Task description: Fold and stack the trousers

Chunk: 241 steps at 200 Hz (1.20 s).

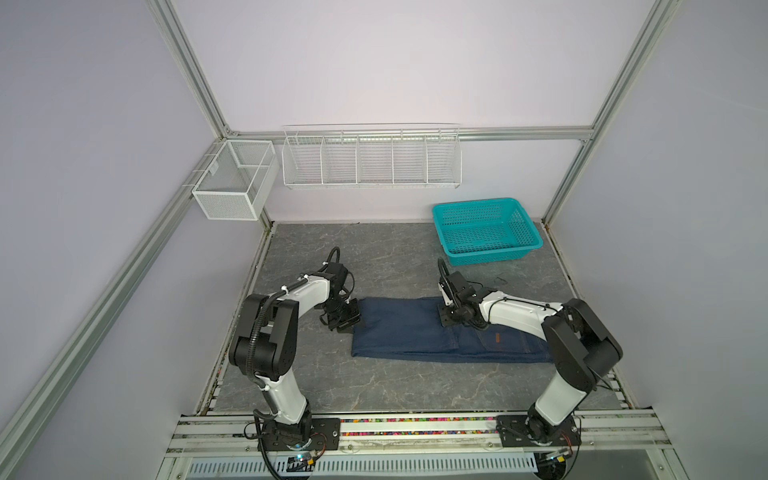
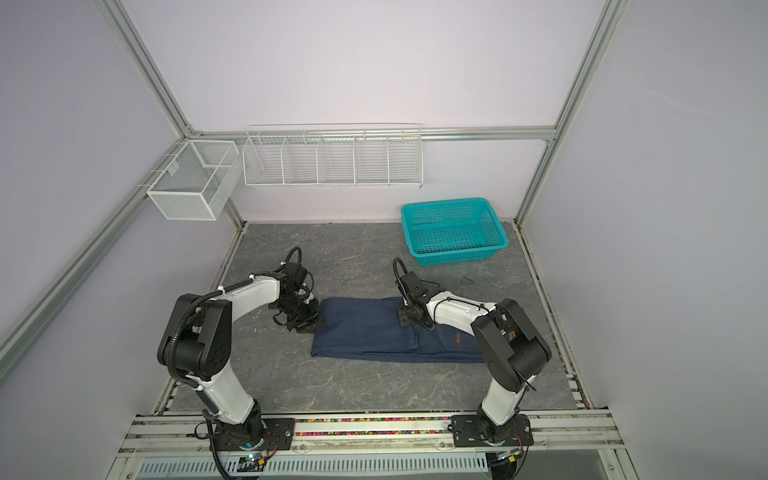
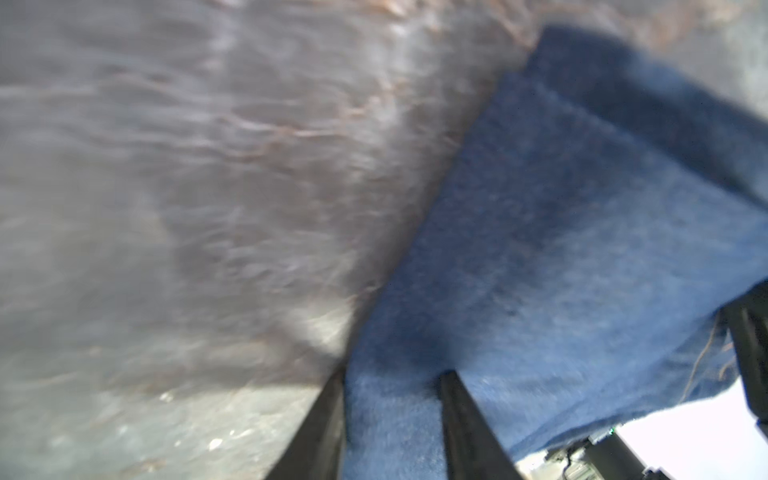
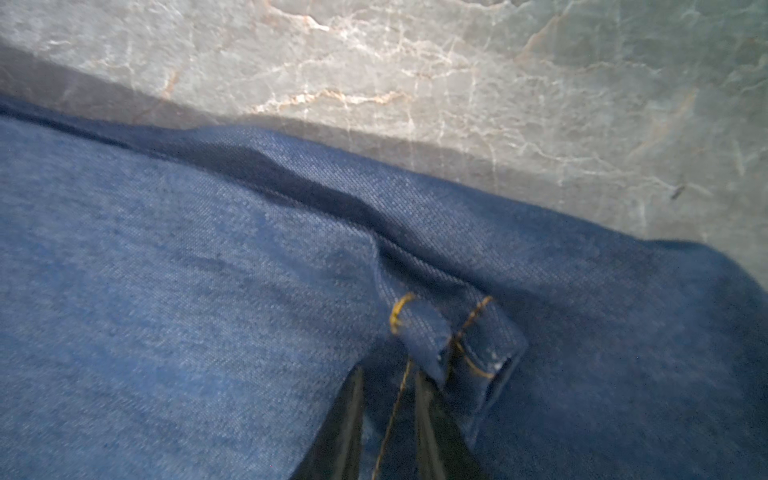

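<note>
The trousers [image 1: 415, 332] [image 2: 365, 332] lie folded lengthwise across the grey table, dark blue denim with a tan patch [image 1: 496, 337] near the right end. My left gripper [image 1: 347, 326] [image 2: 307, 326] is at the left folded edge. In the left wrist view its fingers [image 3: 461, 415] stand either side of blurred denim [image 3: 561, 249], the gripper [image 3: 392, 374] closing on it. My right gripper [image 1: 444, 318] [image 2: 404, 318] is on the leg hem lying on top. In the right wrist view it [image 4: 388, 374] is starting to open over a stitched denim edge [image 4: 208, 291].
A teal perforated basket [image 1: 490, 255] [image 2: 453, 257] stands empty at the back right of the table [image 1: 374, 257]. On the back wall hangs a white wire rack [image 1: 372, 162] and on the left wall a white mesh box [image 1: 232, 183]. Bare grey tabletop lies in front of and behind the trousers.
</note>
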Motion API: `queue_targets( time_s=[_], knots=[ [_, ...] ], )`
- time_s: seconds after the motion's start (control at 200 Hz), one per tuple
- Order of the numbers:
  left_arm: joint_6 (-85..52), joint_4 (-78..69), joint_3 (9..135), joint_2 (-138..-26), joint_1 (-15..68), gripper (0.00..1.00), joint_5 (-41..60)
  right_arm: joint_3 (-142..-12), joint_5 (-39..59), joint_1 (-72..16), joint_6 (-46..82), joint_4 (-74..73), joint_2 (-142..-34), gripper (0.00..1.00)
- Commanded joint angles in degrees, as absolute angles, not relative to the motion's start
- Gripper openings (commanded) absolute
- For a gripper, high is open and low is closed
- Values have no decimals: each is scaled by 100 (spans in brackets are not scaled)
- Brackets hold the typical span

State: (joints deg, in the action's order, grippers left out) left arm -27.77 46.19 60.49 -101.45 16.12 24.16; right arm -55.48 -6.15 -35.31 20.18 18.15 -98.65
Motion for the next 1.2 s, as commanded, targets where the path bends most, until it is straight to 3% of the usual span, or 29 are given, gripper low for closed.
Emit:
queue_targets(
  time_s=[0.0, 0.09, 0.165, 0.375, 0.57, 0.815, 1.024, 1.199],
  knots=[
    [-2778, 4493, 6153, -10189, 1599, 24, 2667, -5599, -484, -3497, 2087, 2013, -9862, 27],
    [-2710, 4723, 6343, -10163, 1593, 7, 2558, -5655, -475, -3481, 2088, 2119, -9772, 28],
    [-2644, 4953, 6507, -10125, 1595, 0, 2436, -5711, -450, -3462, 2101, 2262, -9642, 31],
    [-2489, 5611, 6972, -9916, 1580, 0, 1899, -5794, -319, -3301, 2240, 2812, -8845, 46],
    [-2334, 6463, 7557, -9751, 1498, 0, 758, -5396, -271, -2798, 2464, 3533, -7760, 55],
    [-2307, 7022, 8232, -9455, 1021, 0, -106, -4496, -415, -2080, 2483, 4438, -6711, 56],
    [-2368, 7645, 8984, -9389, 876, 0, -1045, -4086, -211, -1849, 2533, 4290, -6618, 56],
    [-2437, 7599, 9255, -9240, 911, 0, -191, -3899, 172, -1854, 2619, 3635, -7111, 51]
  ],
)
